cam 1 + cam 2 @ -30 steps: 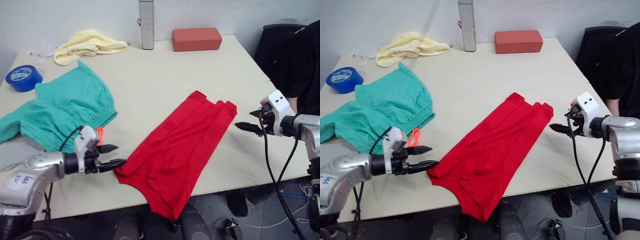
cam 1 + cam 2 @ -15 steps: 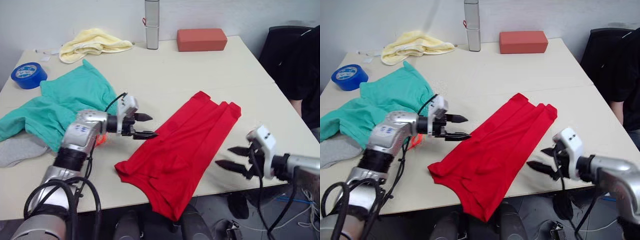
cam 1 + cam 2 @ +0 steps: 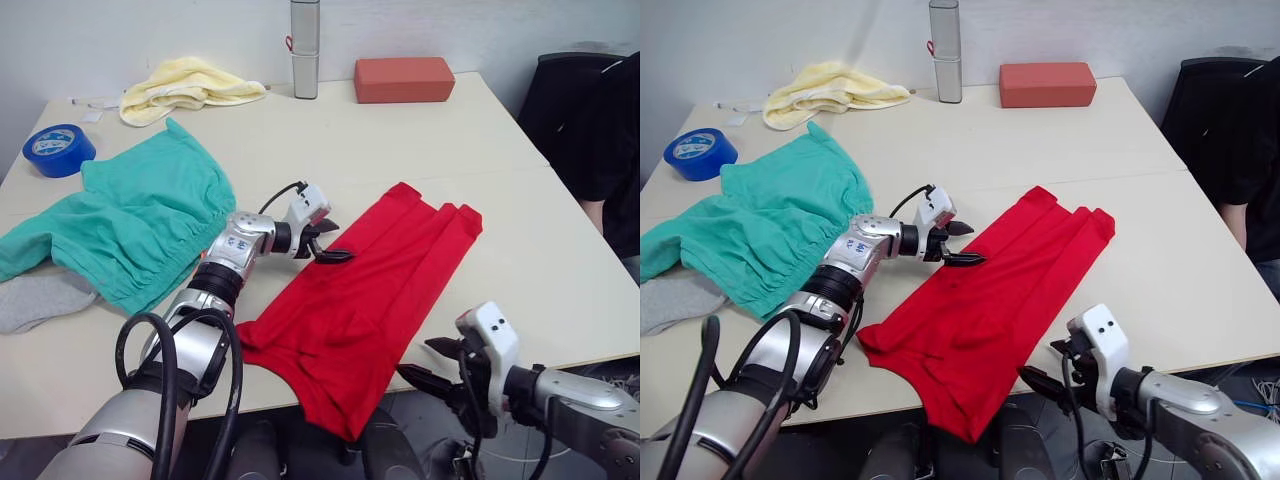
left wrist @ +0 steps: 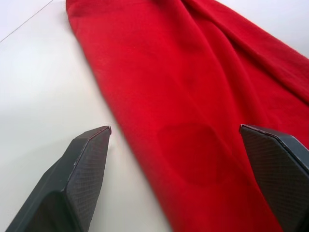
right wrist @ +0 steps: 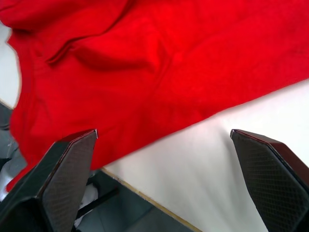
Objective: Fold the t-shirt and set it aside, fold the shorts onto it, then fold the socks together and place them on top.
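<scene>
The red t-shirt (image 3: 370, 300) lies folded into a long strip, slanting across the table's middle. Its near end hangs over the front edge. My left gripper (image 3: 330, 241) is open at the shirt's left long edge, about halfway up, fingers spread just over the cloth (image 4: 193, 72). My right gripper (image 3: 428, 362) is open and low by the table's front edge, pointing at the shirt's right long edge (image 5: 145, 63). The teal shorts (image 3: 130, 220) lie spread at the left. A grey sock (image 3: 40, 300) lies beside them at the near left edge.
At the back of the table (image 3: 540, 250) are a pale yellow cloth (image 3: 185, 80), a silver cylinder (image 3: 305, 45) and a red block (image 3: 410, 78). A blue tape roll (image 3: 58, 150) is at the far left. A black chair and a person in dark clothing (image 3: 590, 120) are at the right.
My left gripper has moved from the shirt's near left corner up and right along its left edge. My right gripper has come down from the shirt's far right corner to the front edge.
</scene>
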